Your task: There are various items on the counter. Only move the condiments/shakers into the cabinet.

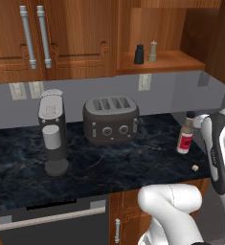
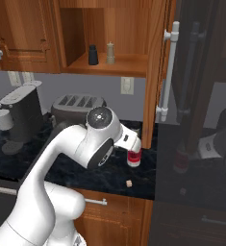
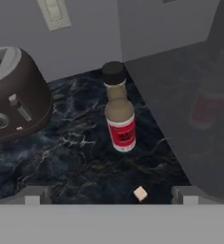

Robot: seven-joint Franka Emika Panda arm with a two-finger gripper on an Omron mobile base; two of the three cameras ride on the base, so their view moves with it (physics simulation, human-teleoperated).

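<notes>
The clear bottle [image 3: 119, 112] with a red label and dark cap stands upright on the black marbled counter [image 3: 75, 157], near its right end. The hand view looks down on it from a short way off. My gripper [image 3: 111, 195] is open, with its fingertips [image 3: 35, 194] wide apart and nothing between them. From the left base the bottle [image 1: 185, 134] stands beside my forearm, and from the right base my wrist hides most of the bottle [image 2: 133, 158]. The black shaker [image 1: 139, 54] and the tan wooden shaker [image 1: 153, 51] stand side by side in the cabinet niche [image 1: 169, 62].
A dark toaster [image 1: 110, 119] sits left of the bottle, and a grey-black coffee machine [image 1: 53, 131] stands further left. A small tan cube [image 3: 140, 193] lies on the counter in front of the bottle. A tall dark glossy panel [image 2: 196, 120] closes off the counter's right end.
</notes>
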